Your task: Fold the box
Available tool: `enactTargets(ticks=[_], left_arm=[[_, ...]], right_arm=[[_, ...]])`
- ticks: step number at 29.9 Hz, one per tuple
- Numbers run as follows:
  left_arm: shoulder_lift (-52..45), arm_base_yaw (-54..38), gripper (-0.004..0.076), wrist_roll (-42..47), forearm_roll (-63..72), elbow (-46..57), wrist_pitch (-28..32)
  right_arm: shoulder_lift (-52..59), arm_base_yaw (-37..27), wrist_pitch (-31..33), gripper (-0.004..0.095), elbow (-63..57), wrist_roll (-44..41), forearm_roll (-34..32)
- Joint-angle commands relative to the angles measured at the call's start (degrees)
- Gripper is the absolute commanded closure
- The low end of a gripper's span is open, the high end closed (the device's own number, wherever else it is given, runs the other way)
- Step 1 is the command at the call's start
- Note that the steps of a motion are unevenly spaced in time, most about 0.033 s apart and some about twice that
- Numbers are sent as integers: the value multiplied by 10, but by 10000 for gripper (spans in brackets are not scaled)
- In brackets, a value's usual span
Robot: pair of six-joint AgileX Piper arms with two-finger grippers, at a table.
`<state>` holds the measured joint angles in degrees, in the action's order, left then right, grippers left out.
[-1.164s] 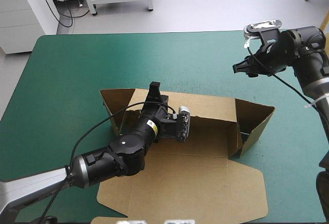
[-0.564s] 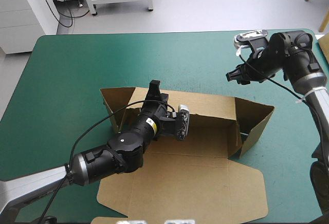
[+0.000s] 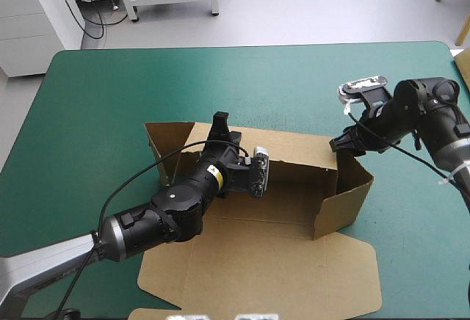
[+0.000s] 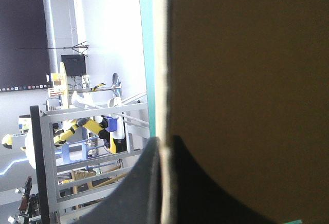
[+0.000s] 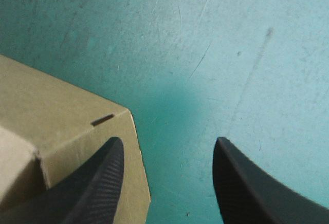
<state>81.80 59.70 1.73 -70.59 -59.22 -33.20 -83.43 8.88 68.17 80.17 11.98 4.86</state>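
A brown box point(image 3: 286, 199), a cut sheet of board half raised into a tray, sits on a teal-green tabletop point(image 3: 110, 100) from the centre toward 6 o'clock. Its back wall point(image 3: 301, 153) stands along the 12 o'clock side, short end walls stand at 9 and 3 o'clock, and the wide lid flap point(image 3: 264, 268) lies flat toward 6 o'clock. The left end effector point(image 3: 219, 123) reaches in from 8 o'clock and pinches the back wall's top edge, its black fingers point(image 4: 144, 188) pressed all but together on the thin board. The right end effector point(image 3: 339, 144) is at the box's 2 o'clock corner, fingers half open, one over the board beside a small slot point(image 5: 103, 119), the other over bare cover; whether it touches the board cannot be told. The board looks light, stiff across a panel yet weak at its creases, so it will likely hinge readily, spring back if released, and slide when pushed. Wall edges near a crease seem the best holds, since flat panels offer nothing to pinch. The cover looks smooth and faintly scratched, with open margin toward 12, 9 and 3 o'clock, while the lid flap runs close to the 6 o'clock edge
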Motion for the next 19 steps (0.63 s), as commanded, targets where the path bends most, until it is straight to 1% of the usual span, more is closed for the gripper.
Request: enactTargets(ticks=[1, 4, 9, 12, 16, 19], left_arm=[[-18, 1, 731, 3, -9, -11, 15], [-18, 1, 731, 3, -9, -11, 16], [-18, 1, 731, 3, -9, -11, 18], [-18, 1, 731, 3, -9, -11, 19], [-18, 1, 731, 3, -9, -11, 24], [-18, 1, 731, 3, -9, -11, 31]], right_arm=[[58, -4, -12, 425, -23, 8, 5], [91, -4, -13, 425, -56, 8, 5], [152, -4, -47, 447, -121, 22, 12], [183, -4, -67, 467, -170, 45, 38], [220, -3, -109, 469, -229, 90, 86], [239, -3, -119, 470, -260, 129, 126]])
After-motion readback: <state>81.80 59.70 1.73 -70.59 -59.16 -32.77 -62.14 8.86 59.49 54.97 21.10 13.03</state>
